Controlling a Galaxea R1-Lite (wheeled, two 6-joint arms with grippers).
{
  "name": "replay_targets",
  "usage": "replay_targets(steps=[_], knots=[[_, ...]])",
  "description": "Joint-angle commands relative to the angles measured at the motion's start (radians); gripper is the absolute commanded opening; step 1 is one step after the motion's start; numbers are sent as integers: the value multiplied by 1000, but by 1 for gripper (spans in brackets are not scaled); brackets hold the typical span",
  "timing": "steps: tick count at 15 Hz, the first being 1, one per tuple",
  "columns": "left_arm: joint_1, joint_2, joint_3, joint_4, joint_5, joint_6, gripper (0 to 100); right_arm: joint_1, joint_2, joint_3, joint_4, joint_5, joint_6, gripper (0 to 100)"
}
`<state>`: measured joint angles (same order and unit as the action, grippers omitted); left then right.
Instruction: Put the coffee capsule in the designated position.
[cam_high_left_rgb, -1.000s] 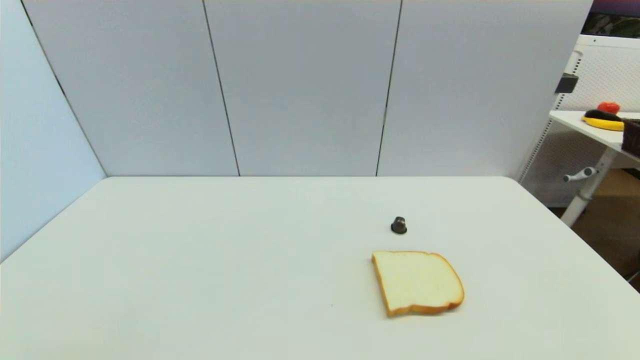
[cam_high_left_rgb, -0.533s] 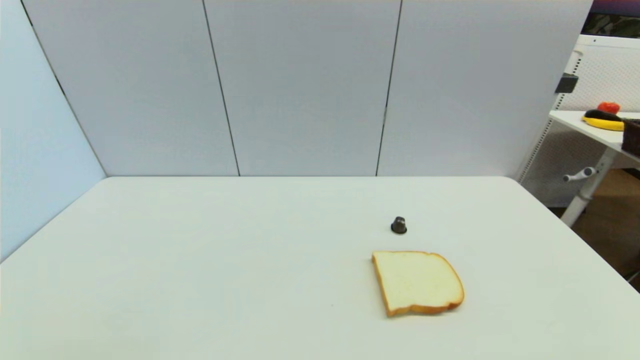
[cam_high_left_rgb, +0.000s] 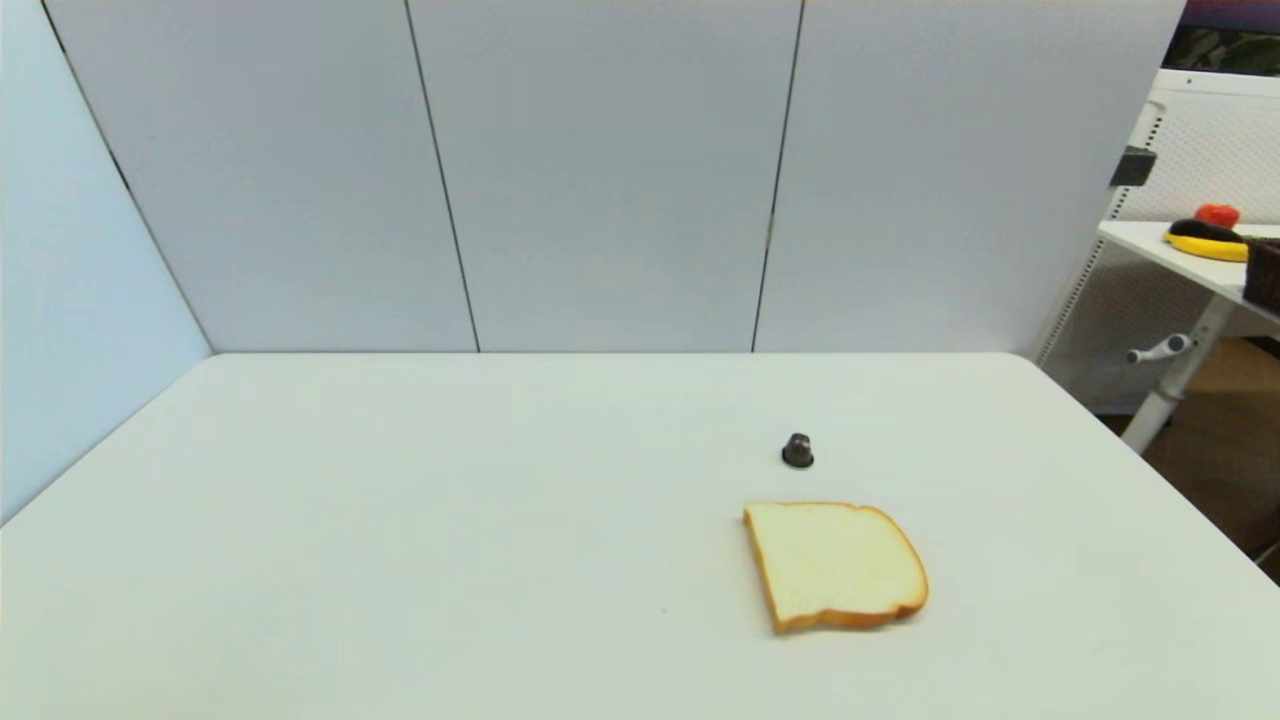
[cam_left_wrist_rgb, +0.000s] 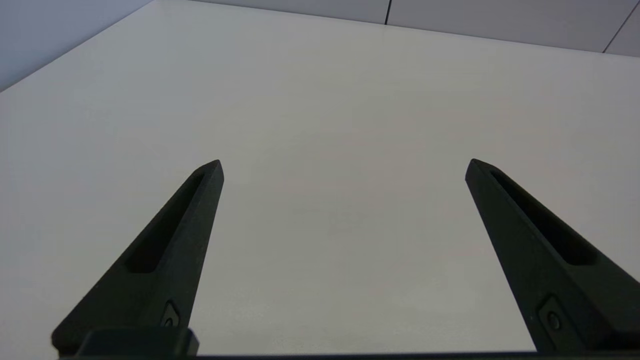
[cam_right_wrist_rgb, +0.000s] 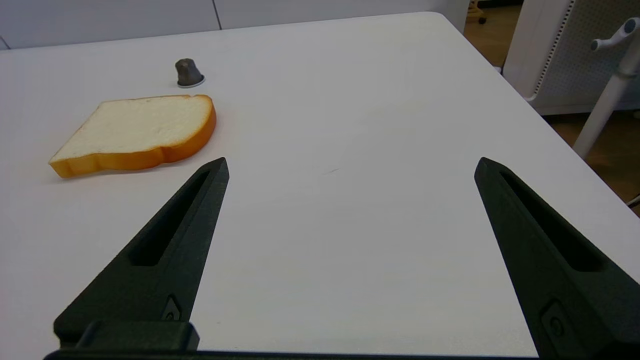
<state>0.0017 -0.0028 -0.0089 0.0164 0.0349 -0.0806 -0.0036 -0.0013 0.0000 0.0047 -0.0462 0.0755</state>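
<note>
1. A white table (cam_high_left_rgb: 400, 560) with rounded corners fills the foreground.
2. Pale grey wall panels (cam_high_left_rgb: 600, 170) stand behind it, split by thin dark vertical seams.
3. Another pale panel (cam_high_left_rgb: 70, 300) closes the left side, meeting the back wall at a corner.
4. To the right stands a second white table (cam_high_left_rgb: 1180, 250) on a white leg (cam_high_left_rgb: 1175, 385) with a crank handle (cam_high_left_rgb: 1158, 350).
5. A white perforated screen (cam_high_left_rgb: 1210, 150) stands behind it.
6. Brown floor (cam_high_left_rgb: 1225, 450) shows under that table.
7. Light is even and soft.
</note>
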Motion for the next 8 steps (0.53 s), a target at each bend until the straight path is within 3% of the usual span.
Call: replay_targets(steps=[1,8], knots=[[0,4,0,0,0,-1,100,-1,1,2,-2,-4,0,100],[1,4,0,-1,0,-1,100,-1,1,2,0,-4,4,100]])
